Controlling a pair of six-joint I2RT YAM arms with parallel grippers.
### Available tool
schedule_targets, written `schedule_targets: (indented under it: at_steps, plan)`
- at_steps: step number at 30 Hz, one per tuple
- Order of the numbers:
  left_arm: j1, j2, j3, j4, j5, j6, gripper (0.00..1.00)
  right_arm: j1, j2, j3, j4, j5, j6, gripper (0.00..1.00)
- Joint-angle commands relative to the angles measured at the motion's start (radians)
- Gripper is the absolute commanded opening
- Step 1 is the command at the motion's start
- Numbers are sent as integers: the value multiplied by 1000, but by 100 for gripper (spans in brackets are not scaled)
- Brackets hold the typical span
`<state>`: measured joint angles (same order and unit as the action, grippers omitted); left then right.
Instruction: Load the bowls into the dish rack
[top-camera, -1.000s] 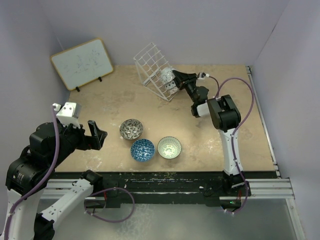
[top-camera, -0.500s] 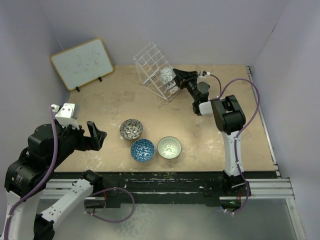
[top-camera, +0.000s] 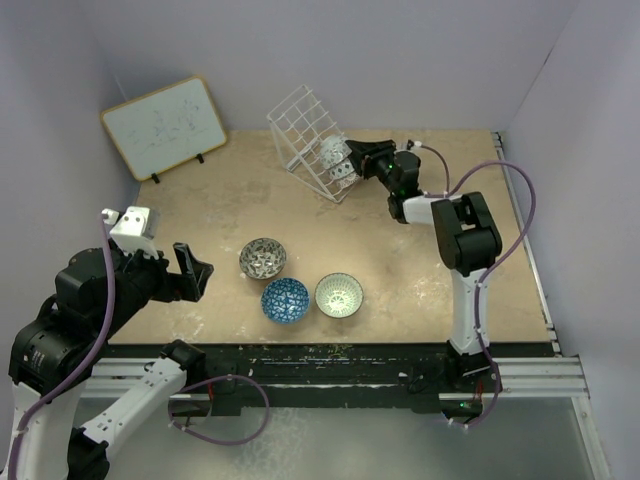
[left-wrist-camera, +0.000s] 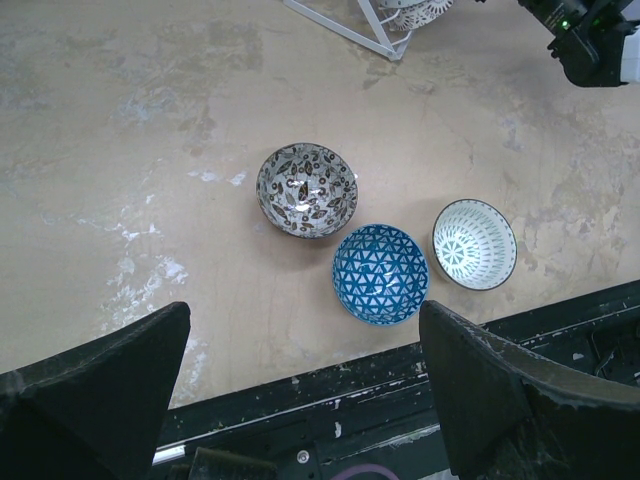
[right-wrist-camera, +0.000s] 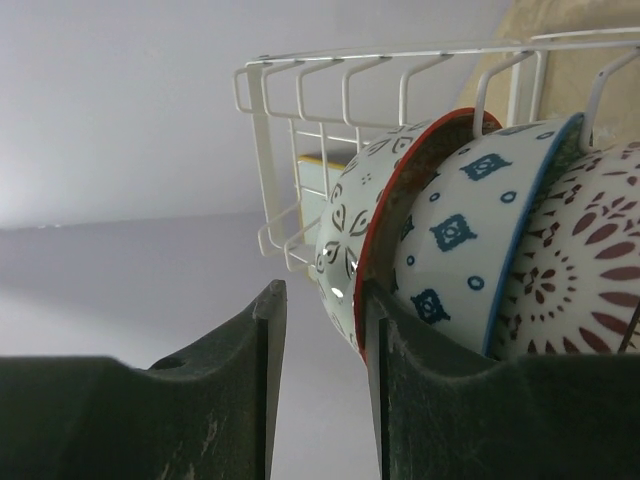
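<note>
Bowls (right-wrist-camera: 450, 240) upright in rack (right-wrist-camera: 266, 150), wrist close-up

I count six bowls. Three sit on the worktop (top-camera: 200, 210): one grey-silver bowl (top-camera: 263, 258), one dark blue bowl (top-camera: 285, 300) and one pale green-white bowl (top-camera: 339, 295). Three are in the one dish rack (top-camera: 300, 125): one red-rimmed bowl (right-wrist-camera: 350, 250), one blue-rimmed bowl (right-wrist-camera: 455, 235) and one maroon-patterned bowl (right-wrist-camera: 585, 260), partly cut off. There is one whiteboard (top-camera: 163, 127), and two pincers: left pincer (left-wrist-camera: 305, 315) and right pincer (right-wrist-camera: 322, 295).
</note>
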<state>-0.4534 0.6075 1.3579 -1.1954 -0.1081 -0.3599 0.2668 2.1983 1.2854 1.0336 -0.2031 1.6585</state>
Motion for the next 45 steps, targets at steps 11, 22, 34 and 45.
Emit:
schedule_targets:
  at_steps: [11, 22, 34, 45]
  plan:
    - [5, -6, 17, 30, -7, -14, 99, -8, -161, 17, -289, 39, -161, 40]
    - [5, -11, -6, 48, -1, -17, 99, -12, -295, -87, -322, 43, -235, 40]
    - [5, -14, -20, 58, -1, -22, 99, 2, -497, -169, -575, 144, -483, 44]
    - [5, 6, 29, 68, -45, 0, 99, 303, -728, -108, -1206, 384, -1021, 55]
